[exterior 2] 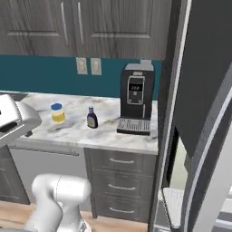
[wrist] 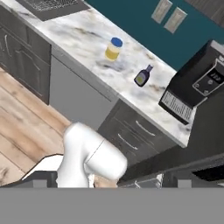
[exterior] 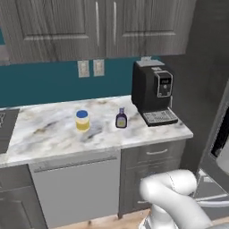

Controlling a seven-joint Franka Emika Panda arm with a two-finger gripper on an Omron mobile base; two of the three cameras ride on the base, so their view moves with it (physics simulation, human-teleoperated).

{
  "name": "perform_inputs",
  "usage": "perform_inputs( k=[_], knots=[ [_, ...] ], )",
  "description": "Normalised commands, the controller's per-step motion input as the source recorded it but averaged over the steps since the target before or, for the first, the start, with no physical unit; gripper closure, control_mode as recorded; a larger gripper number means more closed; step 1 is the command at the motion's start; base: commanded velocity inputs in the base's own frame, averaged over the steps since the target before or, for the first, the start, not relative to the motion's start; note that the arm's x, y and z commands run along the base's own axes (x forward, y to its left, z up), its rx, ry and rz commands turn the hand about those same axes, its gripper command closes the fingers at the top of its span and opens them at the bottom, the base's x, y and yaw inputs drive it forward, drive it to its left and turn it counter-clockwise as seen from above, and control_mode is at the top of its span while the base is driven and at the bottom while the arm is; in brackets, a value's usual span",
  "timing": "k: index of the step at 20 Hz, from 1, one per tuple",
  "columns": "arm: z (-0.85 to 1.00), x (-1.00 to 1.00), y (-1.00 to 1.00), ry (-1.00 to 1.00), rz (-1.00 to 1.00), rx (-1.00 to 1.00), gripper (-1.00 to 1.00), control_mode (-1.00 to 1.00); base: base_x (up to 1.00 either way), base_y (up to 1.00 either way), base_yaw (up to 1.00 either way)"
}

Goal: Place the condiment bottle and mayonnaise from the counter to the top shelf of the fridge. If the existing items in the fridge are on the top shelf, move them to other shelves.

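Note:
The mayonnaise (exterior: 82, 120) (exterior 2: 57, 113) (wrist: 113, 48), a short pale yellow jar, stands upright near the middle of the counter (exterior: 49, 134) (exterior 2: 108, 131) (wrist: 78, 33). To its right, a short gap away, stands the dark condiment bottle (exterior: 121, 119) (exterior 2: 92, 118) (wrist: 142, 76). My gripper (exterior 2: 12, 118) hangs raised at the left edge of the right base view, well back from the counter, and holds nothing. Its fingertips show wide apart at the bottom of the hand view. The fridge (exterior 2: 206, 99) (exterior: 220, 134) rises at the right with its door swung open. Its top shelf and the existing items are out of view.
A black coffee machine (exterior: 154, 91) (exterior 2: 136, 104) (wrist: 197, 85) stands at the counter's right end, beside the bottle. A dark sink (exterior: 5, 127) (wrist: 52, 5) lies at the left end. Grey drawers (exterior 2: 120, 181) and a dishwasher front (exterior: 76, 190) sit below, above the wooden floor (wrist: 22, 118).

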Motion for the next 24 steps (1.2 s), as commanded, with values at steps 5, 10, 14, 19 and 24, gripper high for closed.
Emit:
perform_inputs(
  k=[5, 10, 14, 19, 24],
  knots=[
    [0.00, 0.00, 0.00, 0.00, 0.00, 0.00, -1.00, 1.00, 1.00, 1.00, -0.18],
    [-0.19, 0.38, 0.40, 0.03, -0.13, -0.01, -1.00, -1.00, 0.50, 0.60, -0.14],
    [-0.65, 0.99, 1.00, 0.14, -0.38, 0.00, -1.00, -1.00, 0.00, 0.00, 0.00],
    [-0.90, 0.98, 0.43, 0.13, -0.37, 0.11, -1.00, -1.00, 0.00, 0.00, 0.00],
    [-0.92, 1.00, 0.00, 0.01, -0.26, 0.11, -1.00, -1.00, 0.00, 0.00, 0.00]
  ],
)
